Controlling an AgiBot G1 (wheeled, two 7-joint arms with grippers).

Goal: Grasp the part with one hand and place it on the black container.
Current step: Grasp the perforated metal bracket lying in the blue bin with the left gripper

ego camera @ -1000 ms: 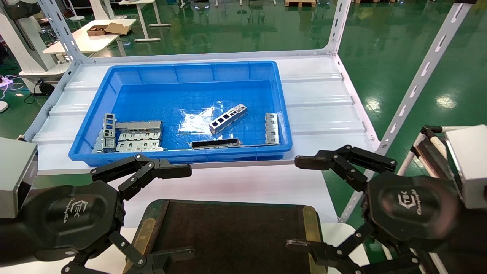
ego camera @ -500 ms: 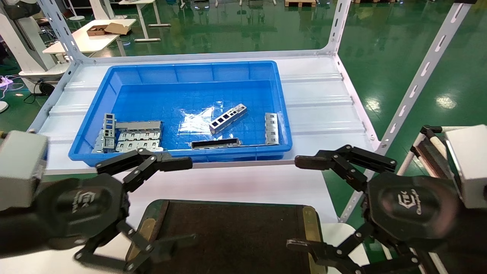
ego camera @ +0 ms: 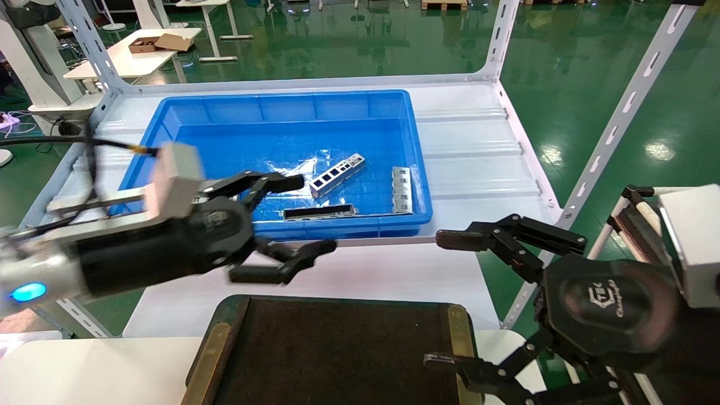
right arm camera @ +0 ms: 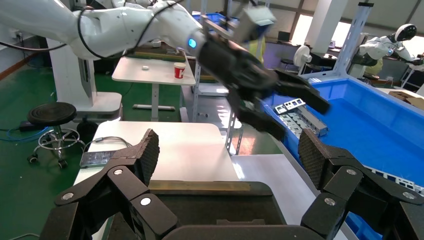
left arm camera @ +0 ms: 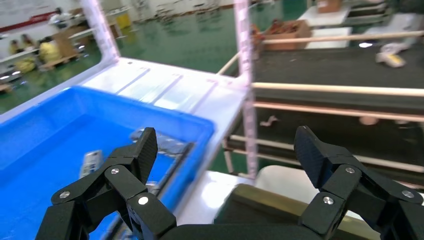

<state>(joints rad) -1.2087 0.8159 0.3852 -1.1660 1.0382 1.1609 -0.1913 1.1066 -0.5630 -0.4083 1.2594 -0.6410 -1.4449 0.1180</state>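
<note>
Bright, even overhead light — glare on the green floor (ego camera: 590, 84) and blue bin (ego camera: 292, 169) — moving left arm (ego camera: 112, 247) blurred.

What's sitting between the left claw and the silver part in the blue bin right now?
Nothing: in the head view only bare blue bin floor separates the open left claw from the part. The dark slotted bar lies nearer, just off that line.

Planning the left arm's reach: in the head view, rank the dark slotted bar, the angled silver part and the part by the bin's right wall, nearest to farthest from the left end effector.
From the left end effector:
1. Dark slotted bar, beside it, bin front.
2. Angled silver part, just beyond, mid-bin.
3. Right-wall part, farthest right.
</note>
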